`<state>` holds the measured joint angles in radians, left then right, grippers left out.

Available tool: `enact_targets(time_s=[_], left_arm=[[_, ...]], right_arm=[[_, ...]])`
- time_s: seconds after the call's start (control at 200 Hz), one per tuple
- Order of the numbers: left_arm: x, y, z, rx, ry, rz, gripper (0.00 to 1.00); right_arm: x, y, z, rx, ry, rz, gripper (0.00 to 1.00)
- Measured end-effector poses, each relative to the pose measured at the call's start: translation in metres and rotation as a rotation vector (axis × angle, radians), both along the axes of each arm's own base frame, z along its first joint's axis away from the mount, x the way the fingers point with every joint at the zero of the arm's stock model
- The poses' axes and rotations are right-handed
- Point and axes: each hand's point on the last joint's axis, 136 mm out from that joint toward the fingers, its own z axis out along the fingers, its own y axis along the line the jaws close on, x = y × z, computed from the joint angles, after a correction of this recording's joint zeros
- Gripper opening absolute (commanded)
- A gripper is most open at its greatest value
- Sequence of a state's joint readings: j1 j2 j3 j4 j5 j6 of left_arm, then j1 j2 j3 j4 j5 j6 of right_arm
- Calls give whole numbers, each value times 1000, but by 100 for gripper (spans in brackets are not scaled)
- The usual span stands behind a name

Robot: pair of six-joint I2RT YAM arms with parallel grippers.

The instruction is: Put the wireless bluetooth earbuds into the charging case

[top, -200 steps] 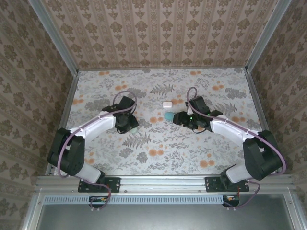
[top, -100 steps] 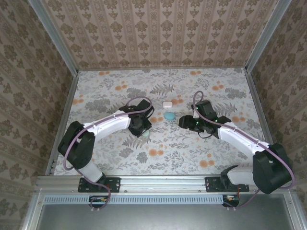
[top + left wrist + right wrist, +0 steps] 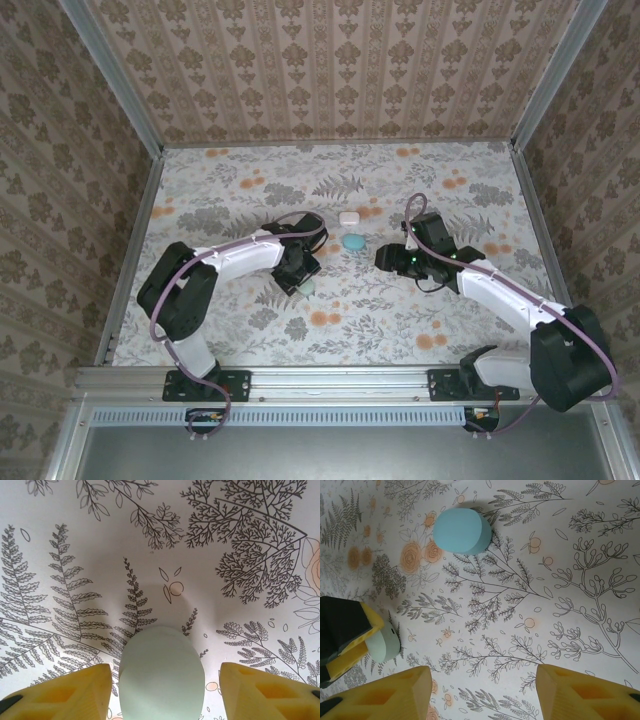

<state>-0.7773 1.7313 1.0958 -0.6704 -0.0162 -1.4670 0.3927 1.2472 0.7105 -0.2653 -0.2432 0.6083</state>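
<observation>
Two separate oval charging cases lie on the floral table. The pale green case rests between the yellow fingers of my left gripper, which is open with a gap on each side. The teal case lies alone, ahead of my right gripper, which is open with bare table between its fingers. In the right wrist view the green case shows at the left. The earbuds are out of view.
A small white rounded-square item sits just behind the teal case. Patterned walls enclose the table on three sides, and a metal rail runs along the near edge by the arm bases.
My left arm swung right toward the table's middle with the pale green case, and its jaws have opened around it. My right gripper drew back from the teal case.
</observation>
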Motion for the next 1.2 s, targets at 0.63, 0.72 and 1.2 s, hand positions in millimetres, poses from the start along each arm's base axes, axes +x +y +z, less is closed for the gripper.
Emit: enact_targets(time_s=[0.63,0.72,1.2], left_arm=[[33,168,100,56,-549,77,74],[31,189,103,67,-578,83,76],[42,209,111,65,-626,6,76]], right_arm=[[-40,172,-32,-269,-327,772,67],[-38,186,-39,-303,-357,815,71],[-19,204,-60,-351,-424,858,72]])
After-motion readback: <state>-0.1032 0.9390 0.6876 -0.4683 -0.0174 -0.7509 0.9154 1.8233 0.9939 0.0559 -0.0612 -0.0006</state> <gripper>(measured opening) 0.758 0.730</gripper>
